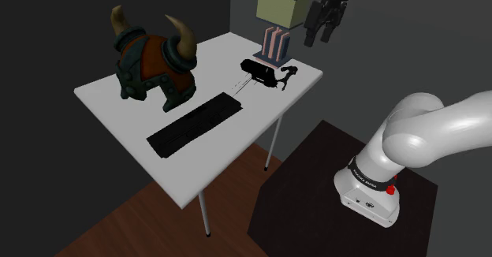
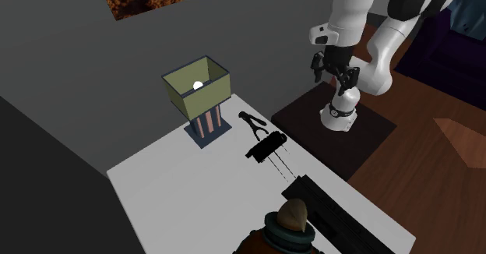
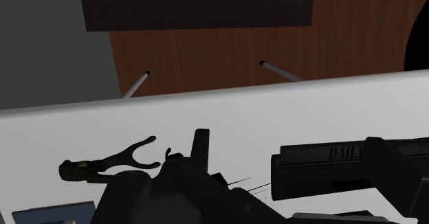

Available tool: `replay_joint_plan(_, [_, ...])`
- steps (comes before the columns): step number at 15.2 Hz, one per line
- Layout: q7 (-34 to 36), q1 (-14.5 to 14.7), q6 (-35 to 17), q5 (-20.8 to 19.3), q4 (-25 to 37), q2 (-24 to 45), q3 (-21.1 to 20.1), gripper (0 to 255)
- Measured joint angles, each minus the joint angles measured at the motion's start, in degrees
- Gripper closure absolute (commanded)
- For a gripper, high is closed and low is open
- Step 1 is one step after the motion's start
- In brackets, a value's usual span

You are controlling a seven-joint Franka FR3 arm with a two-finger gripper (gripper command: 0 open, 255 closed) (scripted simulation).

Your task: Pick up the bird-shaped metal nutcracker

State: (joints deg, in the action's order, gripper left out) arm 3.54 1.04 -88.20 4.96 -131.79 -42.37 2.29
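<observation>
Our gripper (image 1: 319, 39) hangs high in the air off the table's end nearest the stand. Its two black fingers are parted with nothing between them, so it is ready to take something but is carrying nothing. We judge this to be the approach stage, with the descent not yet begun.

The bird-shaped nutcracker (image 2: 251, 122) lies flat on the white table (image 1: 118, 98), near that same end. It is a small dark piece with two curved handles splayed like a fork, and it sits between the base of the table lamp (image 1: 280, 23) and a black blocky gadget (image 1: 260, 74), close to both. In the wrist view its handles fork away from a darker head end (image 3: 110, 162).

Farther along the table lie a long black slab (image 1: 193, 124) and a horned helmet (image 1: 154, 62), both well away from the target.

Because the nutcracker lies low and thin against the tabletop, we expect the fingers will have to come nearly straight down and close across its narrow body, not its spread handles. The crowding is the main risk. We think a finger could nudge the lamp base or the gadget on the way down, so the hand probably needs to be centred carefully first.
</observation>
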Motion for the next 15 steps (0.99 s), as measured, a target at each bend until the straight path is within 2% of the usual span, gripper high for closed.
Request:
replay_joint_plan(3, [-0.2, -0.6, -1.8, -0.2, -0.3, 1.7, 0.9, 0])
replay_joint_plan(9, [-1.2, -3.3, -8.8, -0.9, -0.8, 8.9, 4.9, 0])
replay_joint_plan(15, [-2.9, -5.6, -16.0, -0.4, 1.3, 19.0, 9.5, 0])
